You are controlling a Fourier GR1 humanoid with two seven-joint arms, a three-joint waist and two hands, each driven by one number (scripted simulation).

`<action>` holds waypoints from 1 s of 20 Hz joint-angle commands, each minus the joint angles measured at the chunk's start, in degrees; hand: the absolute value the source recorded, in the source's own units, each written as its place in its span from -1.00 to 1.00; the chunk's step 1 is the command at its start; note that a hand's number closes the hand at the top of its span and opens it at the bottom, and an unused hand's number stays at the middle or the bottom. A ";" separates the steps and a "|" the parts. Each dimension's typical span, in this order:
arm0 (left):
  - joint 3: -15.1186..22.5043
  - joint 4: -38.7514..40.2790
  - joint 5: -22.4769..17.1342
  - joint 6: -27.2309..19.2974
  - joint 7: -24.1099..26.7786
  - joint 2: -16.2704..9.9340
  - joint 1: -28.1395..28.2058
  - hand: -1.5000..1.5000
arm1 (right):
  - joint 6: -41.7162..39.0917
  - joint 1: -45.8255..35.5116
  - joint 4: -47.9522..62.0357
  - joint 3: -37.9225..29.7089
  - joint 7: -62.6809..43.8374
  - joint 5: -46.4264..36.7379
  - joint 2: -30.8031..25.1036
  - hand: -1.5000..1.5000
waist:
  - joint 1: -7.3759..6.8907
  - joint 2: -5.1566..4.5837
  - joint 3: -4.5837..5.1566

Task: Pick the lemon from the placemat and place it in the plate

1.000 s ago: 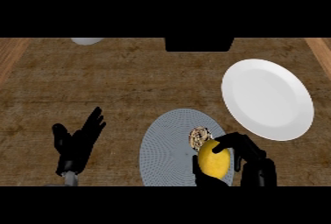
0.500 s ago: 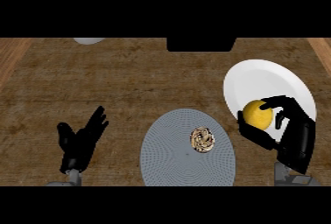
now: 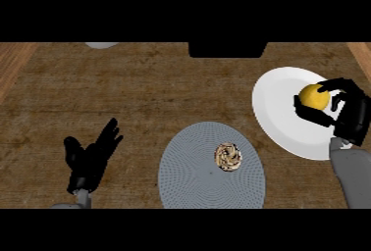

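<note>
1 right hand (image 3: pixel 346 109), gripping the lemon (image 3: pixel 313 96), has moved farther over the plate (image 3: pixel 279 115).

Yellow lemon (image 3: pixel 313 95) — over white plate (image 3: pixel 279 115)

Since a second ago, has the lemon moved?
Yes. The lemon, held in the right hand, went up and right, farther over the plate.

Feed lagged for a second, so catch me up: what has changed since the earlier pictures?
The right hand, shut on the lemon, carried it off the placemat rightward and up, over the plate; no release yet. The left hand stays open at lower left, and the pastry remains on the placemat.
</note>
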State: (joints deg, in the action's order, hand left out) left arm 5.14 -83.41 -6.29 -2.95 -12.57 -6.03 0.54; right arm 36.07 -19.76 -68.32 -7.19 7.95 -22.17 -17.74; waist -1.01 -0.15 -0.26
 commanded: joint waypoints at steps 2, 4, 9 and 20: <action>0.54 2.17 1.40 -1.26 0.02 1.68 -1.33 0.00 | -2.20 -11.48 19.08 -6.90 11.14 5.40 -3.26 1.00 | -0.08 -0.21 0.19; 0.94 1.04 1.13 -0.53 -0.62 1.00 0.16 0.00 | -7.56 -9.91 22.16 -6.28 1.13 3.49 -7.63 1.00 | -0.63 -0.49 0.19; 0.37 2.24 1.14 0.13 -1.46 0.42 -3.75 0.00 | -12.75 -16.49 36.66 -1.46 1.17 -2.08 -7.97 -1.00 | -2.22 -1.15 0.08; 0.48 2.14 0.65 1.04 1.14 1.18 0.12 0.00 | -19.95 -21.42 45.24 -15.84 26.83 12.72 -7.21 -1.00 | -1.41 -0.95 -0.03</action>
State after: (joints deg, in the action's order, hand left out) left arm 5.32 -82.82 -5.66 -2.03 -12.28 -5.53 -1.04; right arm 18.45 -40.23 -24.22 -17.96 28.03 -14.64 -24.58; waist -2.70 -1.00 -0.40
